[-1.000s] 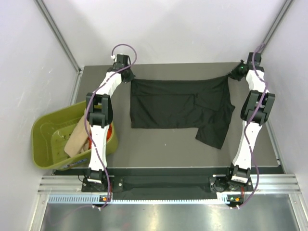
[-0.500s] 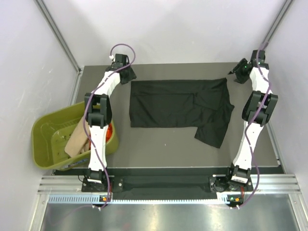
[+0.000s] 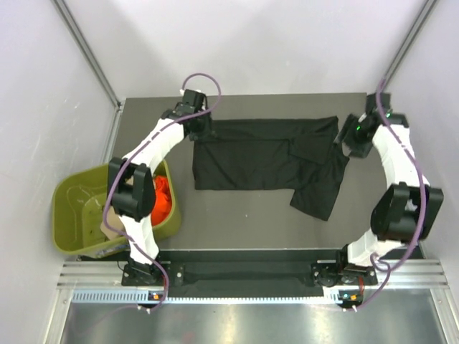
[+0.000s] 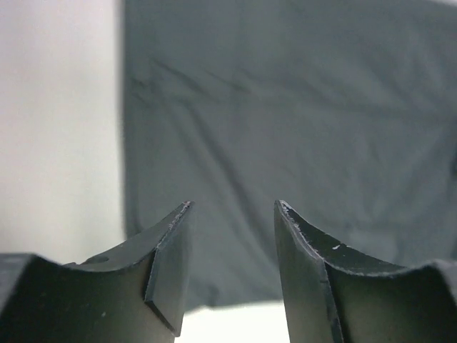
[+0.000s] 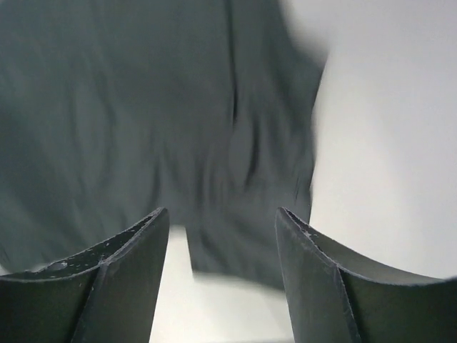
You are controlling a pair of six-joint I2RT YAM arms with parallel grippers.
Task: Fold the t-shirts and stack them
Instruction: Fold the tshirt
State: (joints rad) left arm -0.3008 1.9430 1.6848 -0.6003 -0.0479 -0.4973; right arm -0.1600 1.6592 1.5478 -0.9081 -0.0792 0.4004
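The black t-shirt (image 3: pixel 251 154) lies folded flat across the middle of the table, with one sleeve part (image 3: pixel 319 190) sticking out toward the near right. My left gripper (image 3: pixel 199 127) hovers over its far left corner, open and empty. My right gripper (image 3: pixel 351 140) is open at the shirt's right edge, holding nothing. In the left wrist view the left gripper (image 4: pixel 232 207) frames black cloth (image 4: pixel 300 107) and the shirt's edge. Blurred black cloth (image 5: pixel 143 107) lies beyond the right gripper (image 5: pixel 221 214) in the right wrist view. An orange-red t-shirt (image 3: pixel 162 198) and a beige one (image 3: pixel 109 228) sit in the tub.
The olive-green tub (image 3: pixel 72 208) stands at the table's near left corner, beside the left arm's elbow. Grey table (image 3: pixel 237 215) shows in front of the shirt. White walls enclose the far side and both flanks.
Both grippers have opened and let go of the black shirt's far corners. The shirt's far edge now lies flat. Both arms have swung, bringing the grippers up over the shirt's ends.
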